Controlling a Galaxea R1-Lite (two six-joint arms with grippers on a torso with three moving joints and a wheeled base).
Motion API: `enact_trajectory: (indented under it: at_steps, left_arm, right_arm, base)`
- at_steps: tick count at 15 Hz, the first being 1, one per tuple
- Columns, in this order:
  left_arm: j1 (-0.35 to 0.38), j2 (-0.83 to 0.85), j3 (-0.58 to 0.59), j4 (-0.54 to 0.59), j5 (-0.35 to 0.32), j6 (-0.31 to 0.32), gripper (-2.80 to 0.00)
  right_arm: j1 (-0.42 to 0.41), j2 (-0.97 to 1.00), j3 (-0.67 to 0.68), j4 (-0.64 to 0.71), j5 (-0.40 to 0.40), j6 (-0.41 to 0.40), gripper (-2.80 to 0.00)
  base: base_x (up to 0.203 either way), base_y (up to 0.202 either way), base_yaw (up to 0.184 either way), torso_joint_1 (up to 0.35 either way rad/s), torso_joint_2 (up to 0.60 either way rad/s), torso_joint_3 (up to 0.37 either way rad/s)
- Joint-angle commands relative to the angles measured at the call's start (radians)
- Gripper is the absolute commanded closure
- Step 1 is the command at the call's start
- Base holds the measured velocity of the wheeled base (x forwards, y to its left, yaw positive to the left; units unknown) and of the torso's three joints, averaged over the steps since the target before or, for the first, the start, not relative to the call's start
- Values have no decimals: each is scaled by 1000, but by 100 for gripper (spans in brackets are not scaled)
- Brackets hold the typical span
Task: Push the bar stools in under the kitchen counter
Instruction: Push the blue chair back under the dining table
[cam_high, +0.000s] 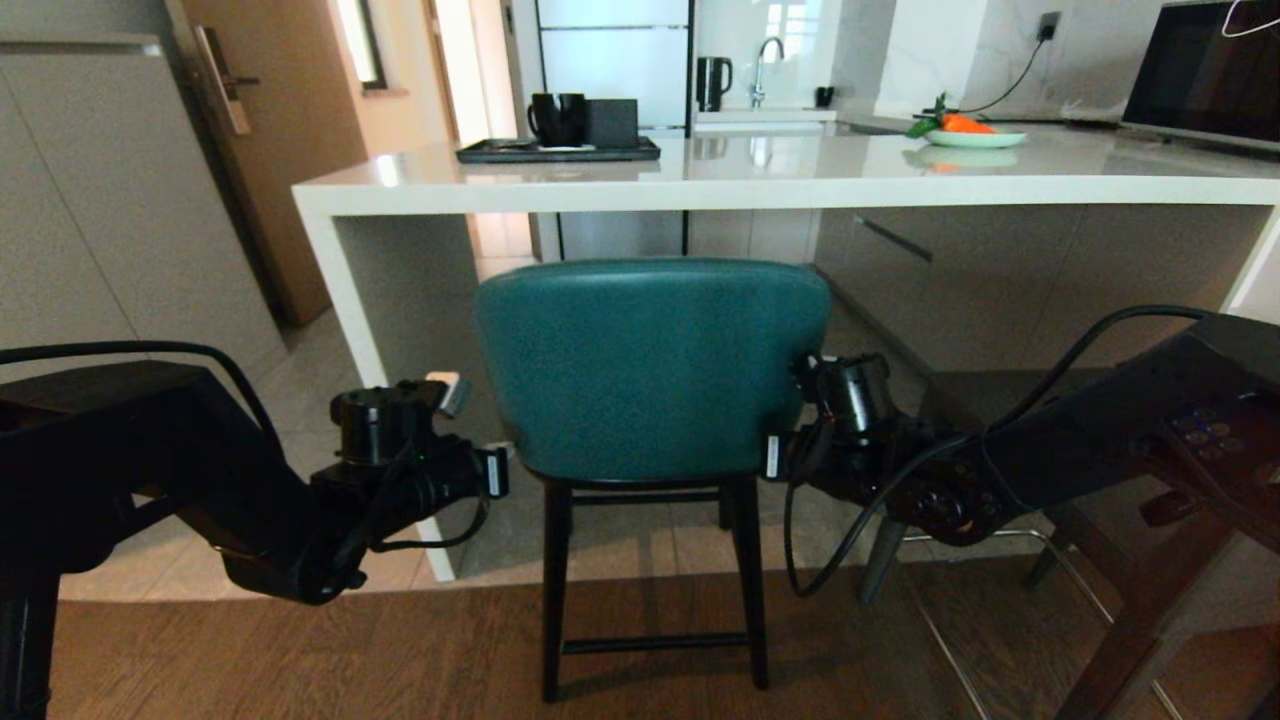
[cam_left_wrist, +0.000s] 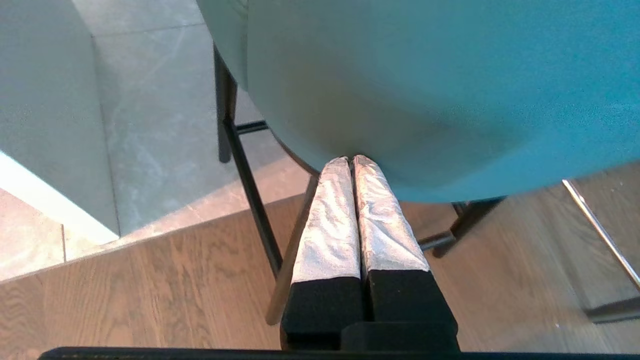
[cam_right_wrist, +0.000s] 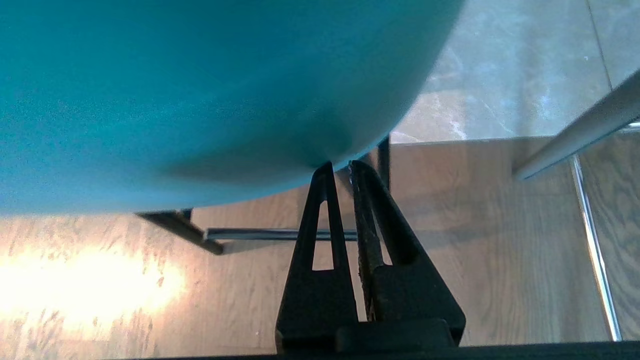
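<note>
L pincer (cam_left_wrist: 352, 161) & R pincer (cam_right_wrist: 340, 167) pressed together, tips against teal stool (cam_high: 650, 365) back

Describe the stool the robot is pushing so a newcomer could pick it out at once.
Find the long white kitchen counter; below its front edge, centred between the left gripper and right gripper, both shut with tips at its back, stands the teal stool. Its curved teal back and thin black legs set it apart from the dark stool with the chrome footrest at its right.
</note>
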Motion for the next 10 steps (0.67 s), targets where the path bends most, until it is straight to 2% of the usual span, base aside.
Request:
enact_trajectory:
  at_steps: [1, 10]
  left_arm:
    - [1, -3, 3, -4, -1, -1, 0]
    - [-3, -4, -4, -2, -1, -1, 0]
  right_arm:
    - [1, -3, 0, -1, -2, 3, 0]
    - [-7, 4, -10, -1, 0, 1, 0]
  base:
    - [0, 0, 0, 0, 0, 0]
    - [0, 0, 0, 0, 0, 0]
